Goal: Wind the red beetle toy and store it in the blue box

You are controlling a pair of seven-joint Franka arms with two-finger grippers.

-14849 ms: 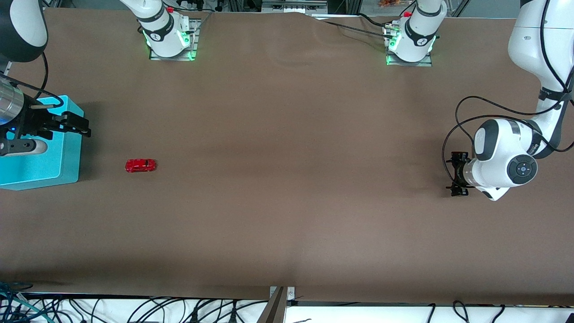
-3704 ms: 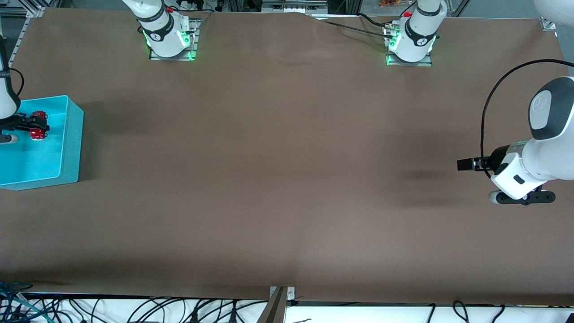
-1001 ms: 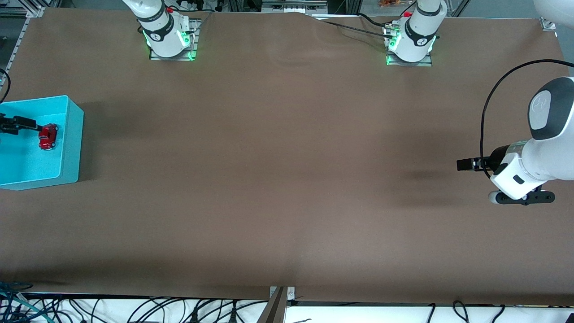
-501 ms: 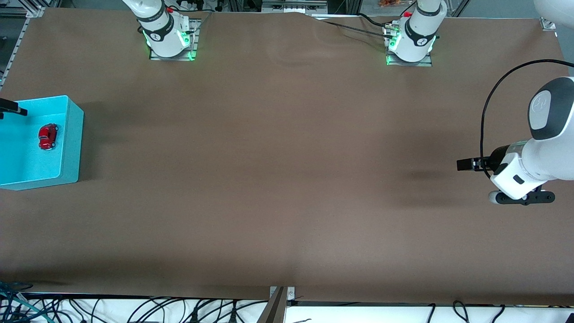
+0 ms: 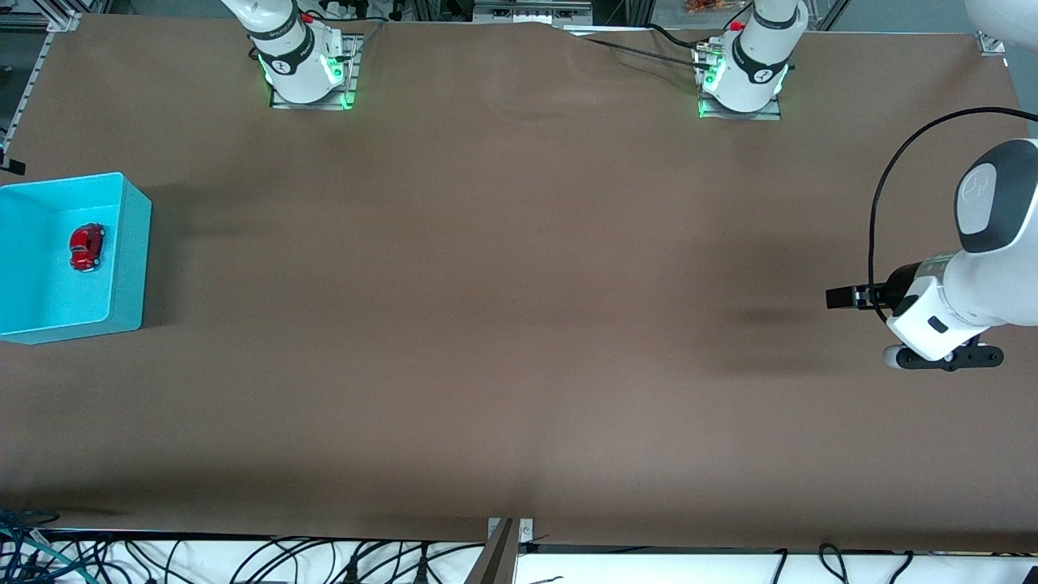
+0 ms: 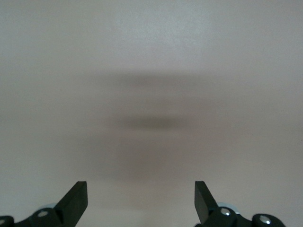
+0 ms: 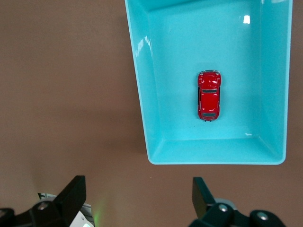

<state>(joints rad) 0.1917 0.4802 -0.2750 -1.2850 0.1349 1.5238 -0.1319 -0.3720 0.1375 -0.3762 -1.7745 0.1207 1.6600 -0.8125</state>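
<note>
The red beetle toy [image 7: 209, 96] sits upright in the blue box [image 7: 142, 80], untouched. Right gripper [image 7: 137, 201] hangs spread over the table beside the box; it should retreat without clipping the rim. Left gripper [image 6: 140, 198] waits, agape, over bare table.

Blue box [image 5: 122, 268]: on the table [image 5: 503, 324], at the right arm's end. Red beetle toy [image 5: 87, 246]: on the box floor, upright on its wheels, apart from all walls.

front high; wrists look straight down.
</note>
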